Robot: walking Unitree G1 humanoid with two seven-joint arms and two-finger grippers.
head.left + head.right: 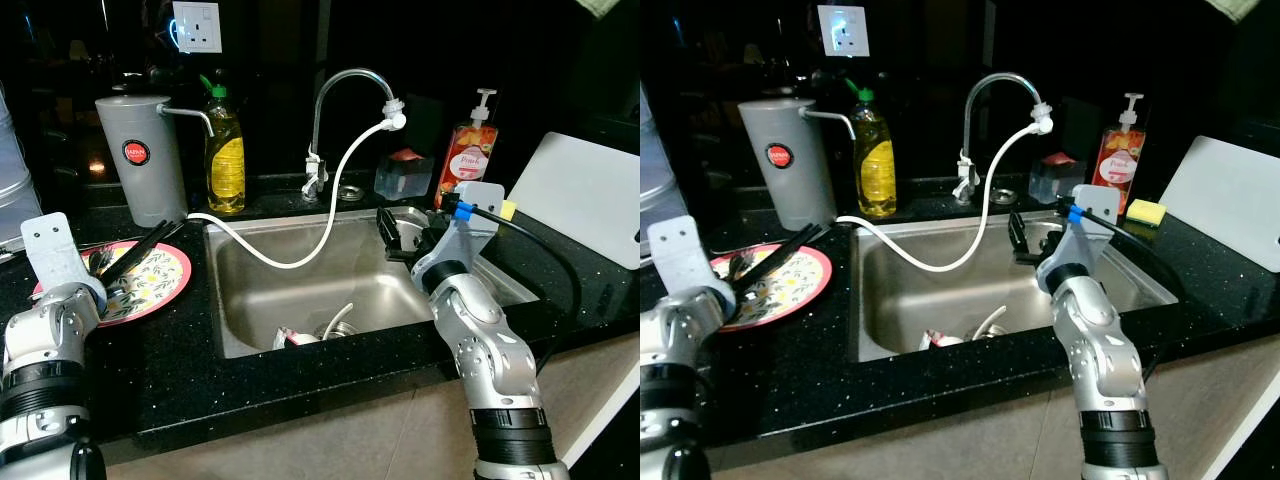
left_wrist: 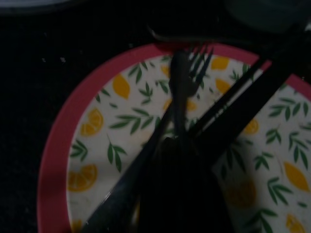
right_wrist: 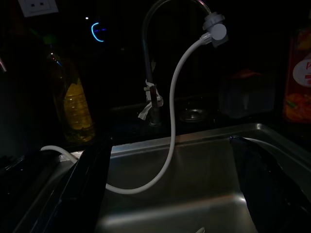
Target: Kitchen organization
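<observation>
A red-rimmed lemon-print plate (image 1: 165,275) lies flat on the black tabletop (image 1: 180,370) left of the sink (image 1: 300,290), black cutlery (image 2: 187,82) lying across it.

A steel sink (image 1: 265,300) is set into a black speckled counter (image 1: 180,355). At its twelve o'clock rim stands a curved tap (image 1: 340,82) – a white hose (image 1: 346,172) runs from the spout, loops into the basin and leaves over the rim at ten o'clock. A bottle of yellow dish liquid (image 1: 225,150) stands at eleven o'clock, with a grey canister (image 1: 140,160) just beside it at its nine o'clock. At one o'clock of the sink stand a clear tub (image 1: 403,175) and a red pump bottle (image 1: 472,150); at two o'clock a yellow sponge (image 1: 1146,211) lies by a tilted white cutting board (image 1: 580,195). A wall socket (image 1: 196,25) sits above the canister.
</observation>
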